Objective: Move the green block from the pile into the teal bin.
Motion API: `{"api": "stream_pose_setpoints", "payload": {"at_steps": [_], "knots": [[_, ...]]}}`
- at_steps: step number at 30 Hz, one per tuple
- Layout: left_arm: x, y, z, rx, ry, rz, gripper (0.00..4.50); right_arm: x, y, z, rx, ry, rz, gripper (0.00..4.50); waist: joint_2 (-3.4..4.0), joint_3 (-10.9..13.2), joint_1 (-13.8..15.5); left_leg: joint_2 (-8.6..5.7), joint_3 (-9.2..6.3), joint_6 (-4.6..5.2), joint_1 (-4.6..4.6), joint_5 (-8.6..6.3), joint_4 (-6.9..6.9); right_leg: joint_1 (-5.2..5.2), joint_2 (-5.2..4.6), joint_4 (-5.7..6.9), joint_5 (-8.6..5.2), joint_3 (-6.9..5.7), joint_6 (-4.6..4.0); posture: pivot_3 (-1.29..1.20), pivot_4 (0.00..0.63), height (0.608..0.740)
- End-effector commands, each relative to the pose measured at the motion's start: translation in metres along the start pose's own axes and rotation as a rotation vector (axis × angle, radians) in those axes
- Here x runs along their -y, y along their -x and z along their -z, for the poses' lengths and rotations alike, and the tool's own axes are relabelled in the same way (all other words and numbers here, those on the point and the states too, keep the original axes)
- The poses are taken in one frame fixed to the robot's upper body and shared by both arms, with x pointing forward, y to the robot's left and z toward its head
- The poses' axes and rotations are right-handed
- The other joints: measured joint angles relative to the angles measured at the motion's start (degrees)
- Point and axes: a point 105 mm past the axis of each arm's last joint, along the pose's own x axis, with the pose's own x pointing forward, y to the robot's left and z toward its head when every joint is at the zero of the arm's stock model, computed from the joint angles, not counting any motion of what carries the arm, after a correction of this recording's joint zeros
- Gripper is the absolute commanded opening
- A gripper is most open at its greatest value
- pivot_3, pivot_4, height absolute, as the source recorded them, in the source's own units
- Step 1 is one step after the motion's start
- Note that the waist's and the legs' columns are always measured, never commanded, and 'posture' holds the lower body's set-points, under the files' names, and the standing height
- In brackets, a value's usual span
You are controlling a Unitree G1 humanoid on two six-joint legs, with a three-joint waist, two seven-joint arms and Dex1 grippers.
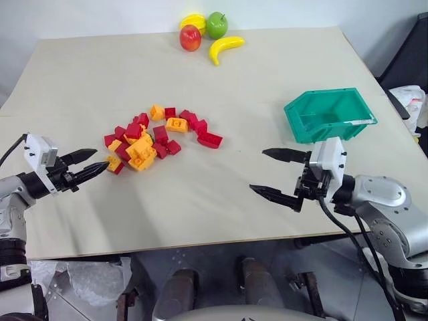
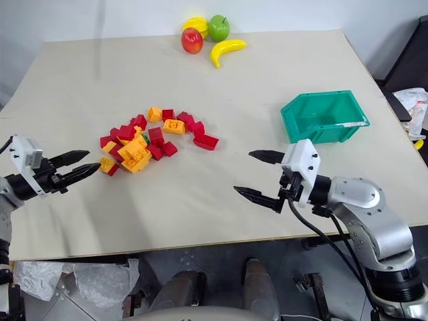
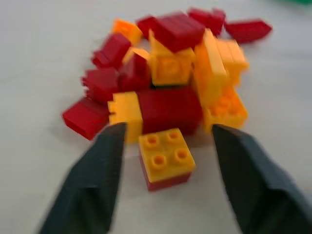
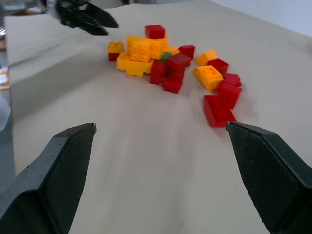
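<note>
A pale table carries the pile of red and orange bricks left of centre, the teal bin on the right, and toy fruit at the far edge.

L gripper partly open, R gripper wide open, both roughly level.

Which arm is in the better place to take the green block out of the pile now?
Left. The left gripper is at the edge of the pile, fingers apart, pointing into it. The green block is half buried among bricks. The right gripper hangs apart from it, nearer the teal bin.
</note>
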Motion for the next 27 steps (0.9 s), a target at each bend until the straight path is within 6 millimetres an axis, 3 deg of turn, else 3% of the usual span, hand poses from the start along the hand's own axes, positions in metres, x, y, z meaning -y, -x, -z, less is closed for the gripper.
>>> {"api": "stream_pose_setpoints", "payload": {"at_steps": [1,6,13,15,17,21,27], "knots": [[-0.006,0.001,-0.013,0.039,-0.088,0.007,1.48,0.0,-0.004,-0.01,0.014,0.046,-0.03,4.5,0.01,0.0,0.0,0.0,0.0,0.0,0.01,0.0,0.0,0.0,0.0,0.01,0.0,-0.01,0.0,0.0,0.15,0.74],[-0.008,-0.003,-0.014,0.035,-0.151,0.035,0.03,0.004,-0.009,-0.008,-0.013,0.068,-0.073,4.5,0.02,0.0,-0.1,-0.04,0.04,0.11,-0.07,-0.08,0.0,-0.04,0.0,0.14,0.02,-0.04,0.03,0.0,0.15,0.74],[-0.022,-0.028,-0.011,-0.014,-0.182,-0.003,0.03,0.01,-0.015,-0.007,-0.007,0.081,-0.085,4.5,0.02,0.0,0.1,-0.13,0.04,0.17,-0.17,-0.11,0.09,-0.05,-0.03,0.13,0.05,-0.18,0.1,0.0,0.15,0.74],[-0.025,-0.049,-0.011,-0.008,-0.168,-0.032,0.03,0.01,-0.017,-0.008,0.003,0.081,-0.076,4.5,0.02,0.0,0.0,-0.15,0.06,0.2,-0.18,-0.13,0.1,-0.05,-0.03,0.13,0.06,-0.21,0.11,0.0,0.15,0.74],[-0.02,-0.074,-0.014,0.016,-0.152,-0.029,0.03,0.01,-0.019,-0.008,0.011,0.078,-0.061,4.5,0.01,0.0,0.5,-0.25,0.05,0.23,-0.19,-0.14,0.15,-0.04,-0.04,0.14,0.06,-0.26,0.11,0.0,0.15,0.74],[-0.007,-0.102,-0.014,0.03,-0.154,0.016,0.03,0.012,-0.024,-0.009,0.04,0.019,-0.032,4.5,0.01,0.0,0.2,-0.36,-0.02,0.28,-0.67,-0.23,0.69,-0.25,-0.01,0.18,0.12,-0.42,0.22,0.0,0.15,0.74],[0.018,-0.126,-0.016,0.045,-0.149,0.152,0.03,0.013,-0.023,-0.004,0.026,-0.018,-0.034,4.5,0.02,0.0,0.0,-0.37,0.02,0.32,-0.72,-0.32,0.97,-0.24,-0.05,0.31,0.14,-0.48,0.26,0.0,0.15,0.74]]}}
